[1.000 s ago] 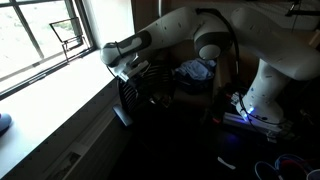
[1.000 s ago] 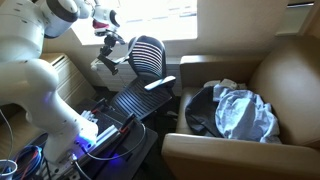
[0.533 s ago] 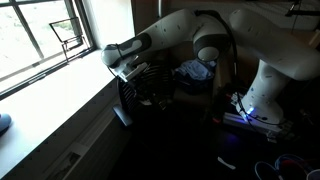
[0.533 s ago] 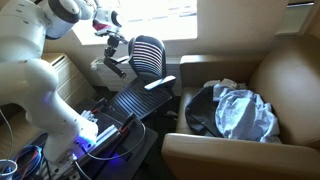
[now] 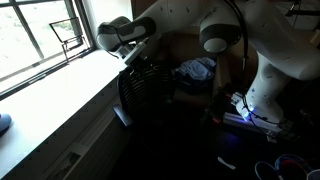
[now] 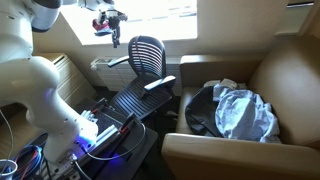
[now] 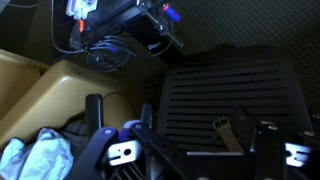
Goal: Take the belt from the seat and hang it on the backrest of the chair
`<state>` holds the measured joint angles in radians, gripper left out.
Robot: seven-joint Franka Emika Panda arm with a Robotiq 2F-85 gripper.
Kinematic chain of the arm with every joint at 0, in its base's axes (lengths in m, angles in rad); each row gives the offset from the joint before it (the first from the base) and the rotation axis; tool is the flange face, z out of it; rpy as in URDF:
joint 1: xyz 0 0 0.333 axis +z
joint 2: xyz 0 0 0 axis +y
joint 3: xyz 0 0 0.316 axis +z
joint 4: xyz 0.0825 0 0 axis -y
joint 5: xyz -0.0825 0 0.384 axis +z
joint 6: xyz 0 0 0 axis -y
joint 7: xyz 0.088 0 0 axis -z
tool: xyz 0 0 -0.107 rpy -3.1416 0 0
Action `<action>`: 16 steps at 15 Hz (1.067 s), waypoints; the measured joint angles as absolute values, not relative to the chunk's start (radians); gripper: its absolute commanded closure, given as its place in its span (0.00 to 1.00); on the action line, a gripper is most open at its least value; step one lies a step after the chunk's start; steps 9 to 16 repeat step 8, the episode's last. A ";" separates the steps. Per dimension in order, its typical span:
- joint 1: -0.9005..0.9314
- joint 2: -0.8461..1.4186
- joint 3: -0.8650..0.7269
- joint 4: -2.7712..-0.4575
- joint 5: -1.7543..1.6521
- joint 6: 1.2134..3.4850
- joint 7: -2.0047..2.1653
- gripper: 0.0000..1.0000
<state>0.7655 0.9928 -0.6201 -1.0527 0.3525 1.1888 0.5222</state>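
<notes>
While the gripper (image 6: pixel 112 32) is hovering above the chair (image 6: pixel 148 58) with its fingers (image 7: pixel 110 152) spread wide and gripping nothing, the belt (image 7: pixel 228 135) is lying on the chair below, between them and untouched.

Chair (image 6: pixel 138 95): blk, ribbed seat, mesh back. Armchair (image 6: pixel 295 80): tan. Cloth (image 6: pixel 245 108): pale blue-grey. Robot arm (image 6: pixel 35 75): white; base LED (image 6: pixel 88 143) blue. Cables (image 7: pixel 105 45): blk, red & blue bits.
</notes>
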 measured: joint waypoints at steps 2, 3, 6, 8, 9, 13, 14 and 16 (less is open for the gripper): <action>0.793 0.980 -0.648 -1.075 0.330 1.217 0.535 0.00; 0.798 0.978 -0.649 -1.082 0.326 1.222 0.539 0.00; 0.801 0.976 -0.660 -1.086 0.330 1.243 0.559 0.00; 0.810 0.946 -0.701 -1.117 0.337 1.317 0.590 0.00; 0.810 0.946 -0.701 -1.117 0.337 1.317 0.590 0.00; 0.810 0.946 -0.701 -1.117 0.337 1.317 0.590 0.00; 0.810 0.946 -0.701 -1.117 0.337 1.317 0.590 0.00; 0.810 0.946 -0.701 -1.117 0.337 1.317 0.590 0.00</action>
